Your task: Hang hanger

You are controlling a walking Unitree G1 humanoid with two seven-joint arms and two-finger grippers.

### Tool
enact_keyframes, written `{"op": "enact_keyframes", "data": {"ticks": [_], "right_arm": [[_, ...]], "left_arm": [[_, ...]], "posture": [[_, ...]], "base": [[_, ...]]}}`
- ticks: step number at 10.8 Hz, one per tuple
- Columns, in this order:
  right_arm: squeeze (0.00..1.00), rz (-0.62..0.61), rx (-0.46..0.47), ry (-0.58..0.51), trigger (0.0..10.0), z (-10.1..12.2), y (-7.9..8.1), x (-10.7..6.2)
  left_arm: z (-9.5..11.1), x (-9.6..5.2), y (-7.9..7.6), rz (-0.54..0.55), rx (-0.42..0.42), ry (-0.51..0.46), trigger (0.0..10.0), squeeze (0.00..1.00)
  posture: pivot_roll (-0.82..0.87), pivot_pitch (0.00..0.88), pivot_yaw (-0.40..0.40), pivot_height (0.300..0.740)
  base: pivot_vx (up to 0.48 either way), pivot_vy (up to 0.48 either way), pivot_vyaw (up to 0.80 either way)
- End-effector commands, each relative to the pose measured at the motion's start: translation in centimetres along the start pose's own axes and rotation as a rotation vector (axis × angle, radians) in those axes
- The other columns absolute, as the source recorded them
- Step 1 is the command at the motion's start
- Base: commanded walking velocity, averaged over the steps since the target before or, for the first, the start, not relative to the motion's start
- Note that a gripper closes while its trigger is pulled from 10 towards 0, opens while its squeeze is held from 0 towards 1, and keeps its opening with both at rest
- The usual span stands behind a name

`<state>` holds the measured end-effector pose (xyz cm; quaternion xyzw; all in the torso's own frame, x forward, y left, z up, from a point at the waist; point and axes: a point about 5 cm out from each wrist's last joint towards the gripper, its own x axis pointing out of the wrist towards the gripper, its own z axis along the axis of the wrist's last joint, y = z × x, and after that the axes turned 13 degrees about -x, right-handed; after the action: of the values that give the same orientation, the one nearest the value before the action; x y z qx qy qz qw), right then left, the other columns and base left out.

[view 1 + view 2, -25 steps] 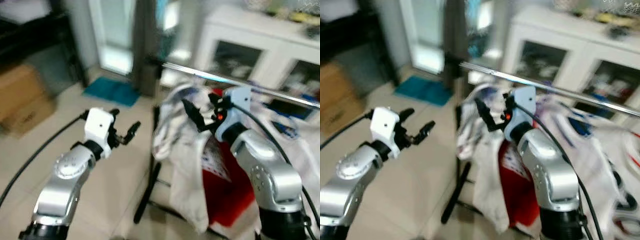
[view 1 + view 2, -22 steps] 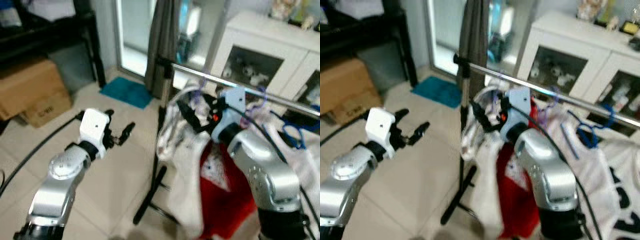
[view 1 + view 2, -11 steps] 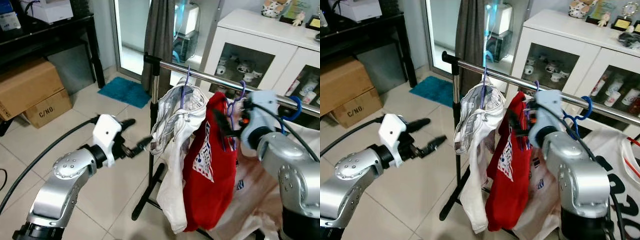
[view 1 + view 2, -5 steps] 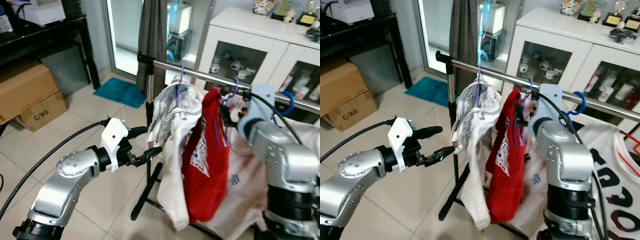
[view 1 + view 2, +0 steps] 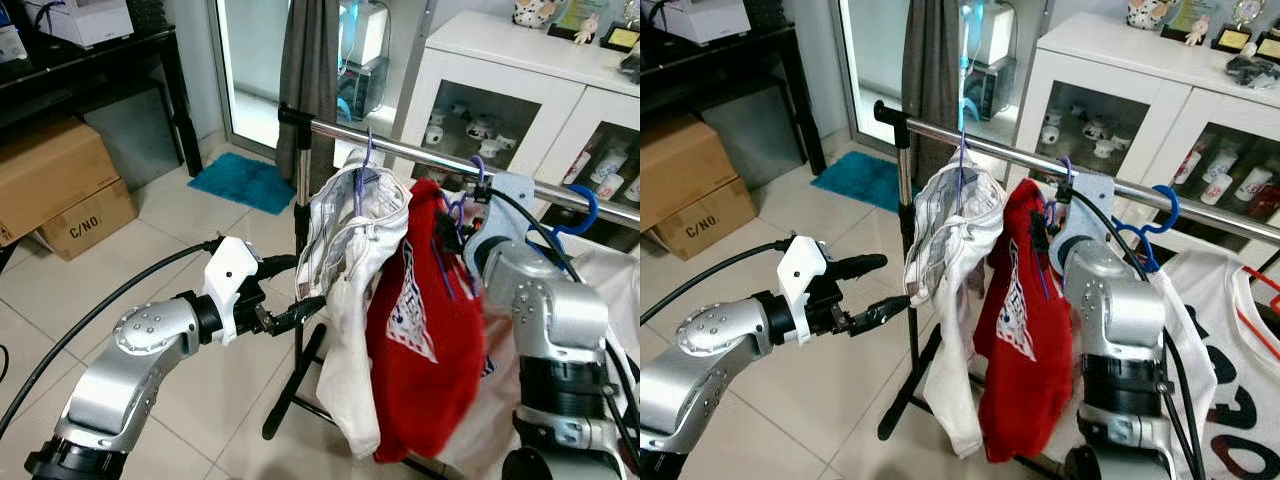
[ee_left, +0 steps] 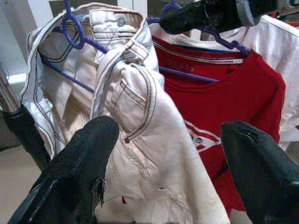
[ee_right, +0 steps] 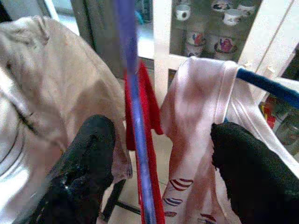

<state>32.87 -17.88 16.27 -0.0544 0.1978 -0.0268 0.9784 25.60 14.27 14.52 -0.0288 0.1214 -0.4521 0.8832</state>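
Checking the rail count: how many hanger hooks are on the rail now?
3. A purple hook over the white garment nearest the rail's left end, a purple hook over the red shirt beside the right gripper, and a blue hook further right. More may sit beyond the frame.

The right gripper [image 7: 159, 168] gapes around a purple hanger [image 7: 133, 112]; red shirt [image 7: 147, 107] behind

jeans [image 5: 350, 270] off-white, dark stitching | T-shirt [image 5: 425, 330] red, white print | hanger [image 6: 196, 77] purple | mat [image 5: 240, 182] teal
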Motion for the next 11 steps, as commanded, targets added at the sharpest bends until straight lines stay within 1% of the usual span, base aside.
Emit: {"op": "enact_keyframes", "data": {"ticks": [1,3,7,9,11], "right_arm": [[0.0,-0.023,0.007,-0.024,0.0,0.6,-0.4,0.1],[0.0,-0.031,0.018,-0.028,0.0,0.5,-0.5,0.3],[0.0,0.009,0.024,-0.006,0.0,0.0,0.1,0.8],[0.0,0.011,0.049,0.001,0.0,-0.1,0.1,1.1],[0.0,0.007,0.049,-0.006,0.0,0.0,0.0,1.3]], "left_arm": [[0.3,0.1,-0.3,-0.022,0.009,-0.002,10.0,0.0],[0.3,0.1,-0.4,-0.024,0.01,-0.003,10.0,0.0],[0.7,0.4,-0.6,-0.029,0.015,0.001,10.0,0.0],[0.7,0.6,-0.6,-0.027,0.011,-0.006,10.0,0.0],[0.6,0.7,-0.4,-0.02,0.024,-0.003,10.0,0.0]], "posture": [[-0.12,0.0,-0.056,0.74],[-0.13,0.0,-0.055,0.74],[-0.12,0.0,-0.058,0.74],[-0.12,0.0,-0.058,0.74],[-0.12,0.0,-0.063,0.74]], "base": [[0.0,0.0,0.0],[0.0,0.0,0.0],[0.0,0.0,0.0],[0.0,0.0,0.0],[0.0,0.0,0.0]]}}
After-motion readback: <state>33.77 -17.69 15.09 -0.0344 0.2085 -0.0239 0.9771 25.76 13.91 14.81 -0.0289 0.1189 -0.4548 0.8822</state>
